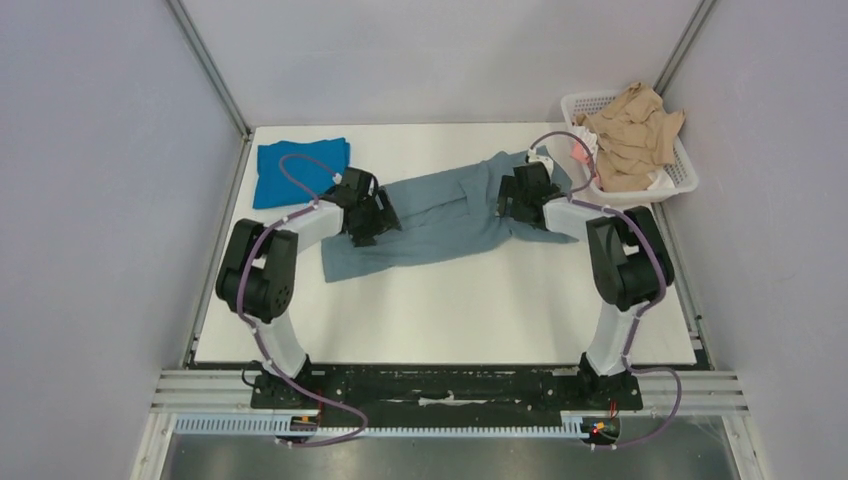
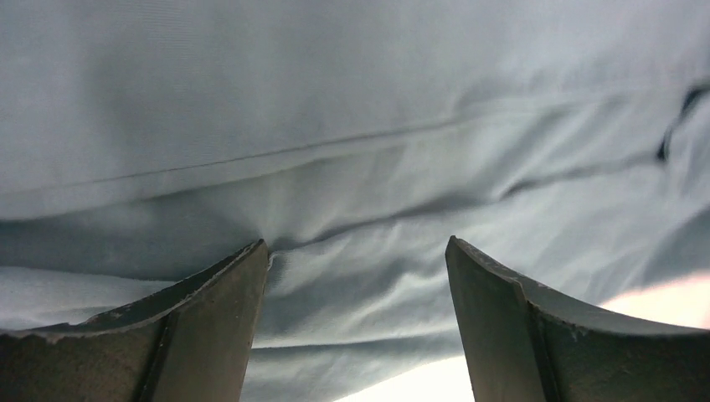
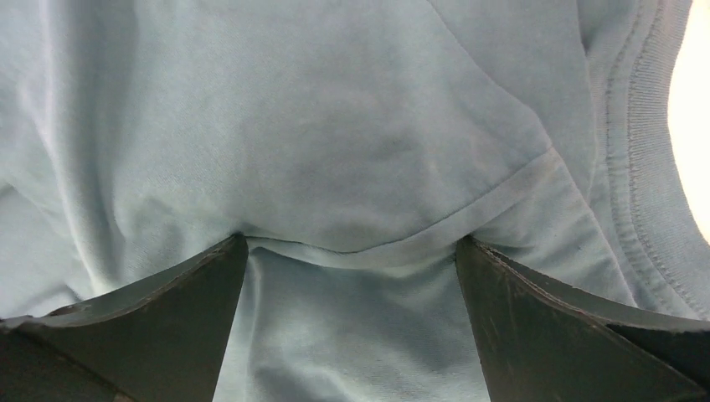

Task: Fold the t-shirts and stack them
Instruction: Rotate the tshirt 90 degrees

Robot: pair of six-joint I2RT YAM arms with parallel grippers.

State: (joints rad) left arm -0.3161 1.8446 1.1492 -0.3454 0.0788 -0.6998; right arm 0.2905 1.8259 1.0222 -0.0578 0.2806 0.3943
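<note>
From the near side, the white table (image 1: pixel 450 310) runs up to the slate grey-blue t-shirt (image 1: pixel 440 225). The shirt lies rumpled and drawn out on a slant across the middle, with its hem end toward the left and its collar end toward the far right. The left gripper (image 1: pixel 372 222) is down on the shirt's left part with its jaws spread wide; soft folds lie between the fingers and nothing is pinched. The right gripper (image 1: pixel 515 200) is on the shirt's right end, beside the ribbed collar. Its jaws stand just as wide, and its fingertips rest on the fabric with a seam running from tip to tip. Beyond the shirt's left end, and apart from it, lies a folded cobalt blue t-shirt (image 1: pixel 298 170). Beyond its right end stands a white lattice basket (image 1: pixel 686 176), just beside the collar end, heaped with tan garments (image 1: pixel 630 135).
</note>
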